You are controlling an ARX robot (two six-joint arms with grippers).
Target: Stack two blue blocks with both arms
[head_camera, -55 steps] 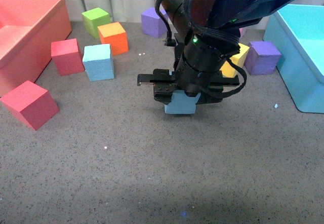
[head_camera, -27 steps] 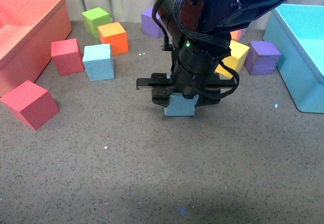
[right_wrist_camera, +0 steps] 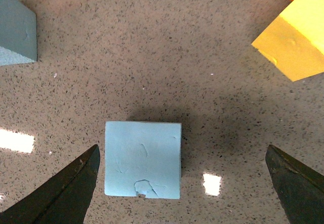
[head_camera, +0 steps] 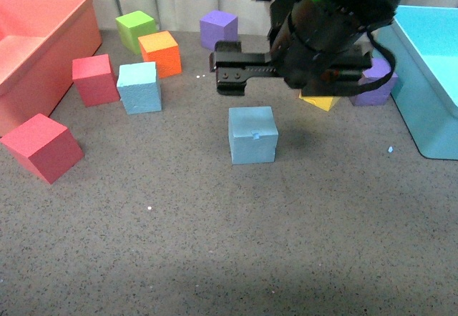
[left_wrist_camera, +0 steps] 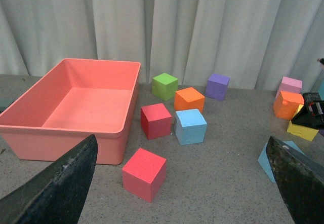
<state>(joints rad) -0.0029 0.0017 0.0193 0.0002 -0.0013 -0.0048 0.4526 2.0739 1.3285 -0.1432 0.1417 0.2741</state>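
A notched light-blue block (head_camera: 252,135) stands alone on the grey table, mid-scene. My right gripper (head_camera: 290,73) hovers open above and behind it, apart from it. From the right wrist, the same block (right_wrist_camera: 143,159) lies below, nearer one finger (right_wrist_camera: 66,193), with my right gripper (right_wrist_camera: 182,183) spread wide. The second blue block (head_camera: 139,87) sits at the left beside a red cube; its corner (right_wrist_camera: 15,29) also shows. My left gripper (left_wrist_camera: 187,183) is open and holds nothing, looking at that block (left_wrist_camera: 190,126) from afar. The notched block (left_wrist_camera: 276,155) is partly hidden behind one finger.
A salmon bin (head_camera: 36,37) fills the left side and a turquoise bin (head_camera: 429,66) the right. Red cubes (head_camera: 41,146) (head_camera: 95,79), green (head_camera: 135,30), orange (head_camera: 160,53), purple (head_camera: 218,28) and yellow (head_camera: 320,103) cubes stand around the back.
My right gripper has let go of the notched blue block and risen up and back. The block stays on the table where it was.
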